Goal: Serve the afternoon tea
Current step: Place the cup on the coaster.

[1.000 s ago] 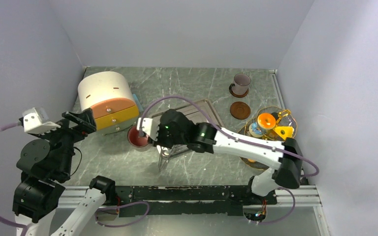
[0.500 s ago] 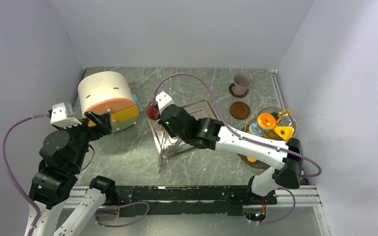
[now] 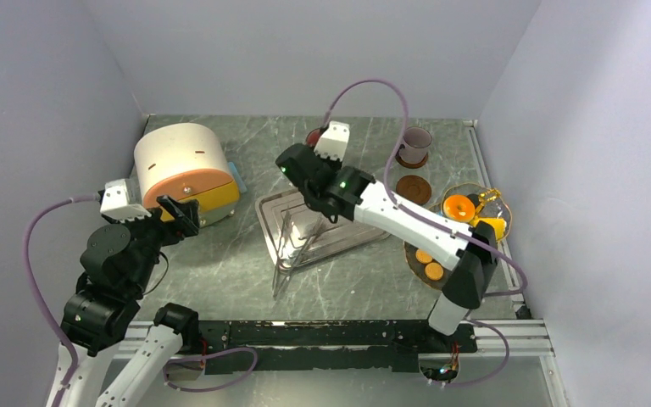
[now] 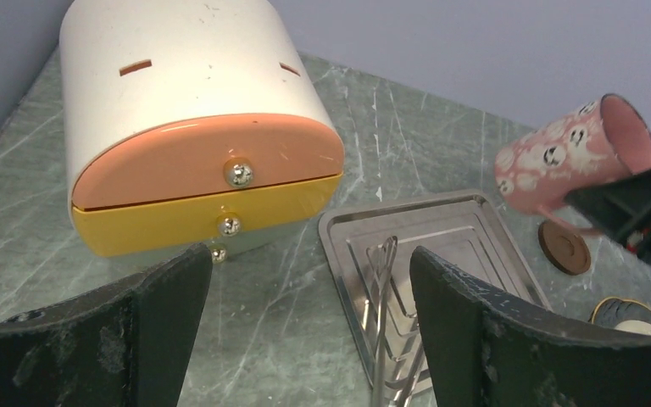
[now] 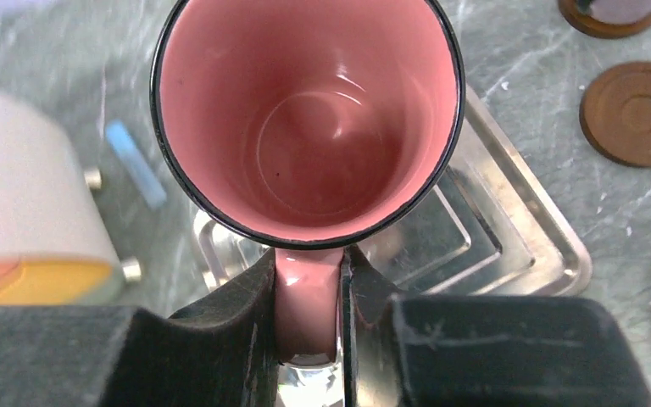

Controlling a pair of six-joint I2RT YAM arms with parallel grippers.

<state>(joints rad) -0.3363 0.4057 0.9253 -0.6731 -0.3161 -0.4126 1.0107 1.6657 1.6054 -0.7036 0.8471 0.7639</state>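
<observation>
Since a second ago the pink mug (image 5: 305, 127) has gone from the near left corner of the steel tray (image 3: 352, 233) to the air over its far edge. It is carried by the right fingers (image 5: 250, 305), which are narrowly clamped on its handle. The mug is empty, with its mouth toward the wrist camera. The left arm has sunk a little. The left fingers (image 4: 475, 322) stand wide with nothing between them, left of the tray.

Beyond the tray, bare bench (image 3: 246, 136) runs to the back wall. Right of the tray lies an uncovered brown coaster (image 3: 413, 189), and farther back a second cup (image 3: 415, 140) stands on its own coaster. Right again, by the side wall, a gold-rimmed glass plate (image 3: 496, 208) carries orange treats (image 3: 428, 263), partly hidden by the right arm. The tray holds a thin metal utensil (image 4: 386, 271) of unclear kind. Left of the tray sits a white drawer box (image 3: 182, 161).
</observation>
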